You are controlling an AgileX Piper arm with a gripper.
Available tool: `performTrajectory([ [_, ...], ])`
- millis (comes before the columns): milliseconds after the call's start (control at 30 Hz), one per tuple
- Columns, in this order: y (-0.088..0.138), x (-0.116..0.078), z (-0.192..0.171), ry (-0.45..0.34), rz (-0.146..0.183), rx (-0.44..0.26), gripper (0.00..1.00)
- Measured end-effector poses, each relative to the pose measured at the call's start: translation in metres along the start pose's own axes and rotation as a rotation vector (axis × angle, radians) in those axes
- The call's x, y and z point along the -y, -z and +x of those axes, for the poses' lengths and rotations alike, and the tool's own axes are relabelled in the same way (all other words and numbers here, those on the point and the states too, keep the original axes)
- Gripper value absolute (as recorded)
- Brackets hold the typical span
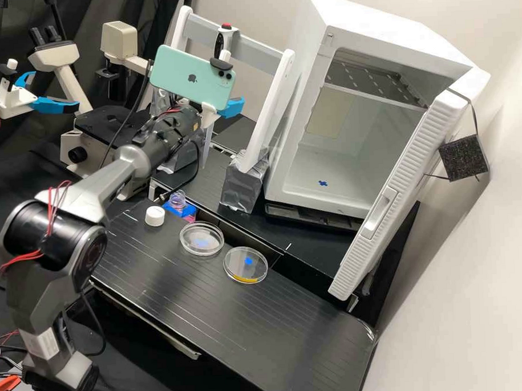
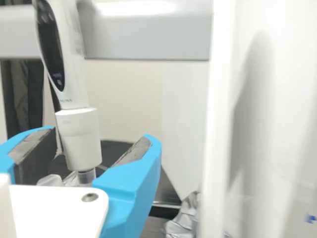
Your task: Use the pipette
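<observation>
With the clock laid over the high view, the tool (image 1: 231,108) was seen between twelve and one o'clock from the clear dish (image 1: 191,247). The pipette (image 1: 218,44) was held roughly upright at the crossbar (image 1: 261,47) of the white stand (image 1: 275,104), between one and two o'clock from the phone (image 1: 182,78) carried on the arm (image 1: 123,166). In the wrist view, the tool (image 2: 99,135) was spread, and the white lower part of the pipette was framed between its two fingers, not clamped by them.

On the desk (image 1: 242,321), a white cap (image 1: 154,216) was placed at ten o'clock from the clear dish, and an open clear bottle was seen at two o'clock from the cap. At four o'clock from the clear dish, a second dish (image 1: 236,270), marked with a yellow streak along its rim, was set just beside it. The cabinet (image 1: 381,31), between one and two o'clock from both dishes, was left open. The microscope (image 1: 96,124) was seen at eleven o'clock from the cap.
</observation>
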Motion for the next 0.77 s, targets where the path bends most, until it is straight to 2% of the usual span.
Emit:
performTrajectory([
  [300,0.005,0.007,-0.087,-0.107,0.020,-0.240,1.00],
  [400,-0.002,0.020,-0.115,-0.154,0.005,-0.287,1.00],
  [467,-0.009,0.027,-0.131,-0.219,-0.002,-0.324,1.00],
  [600,-0.027,0.045,-0.149,-0.289,-0.003,-0.374,1.00],
  [767,-0.054,0.061,-0.160,-0.341,0.048,-0.419,1.00],
])
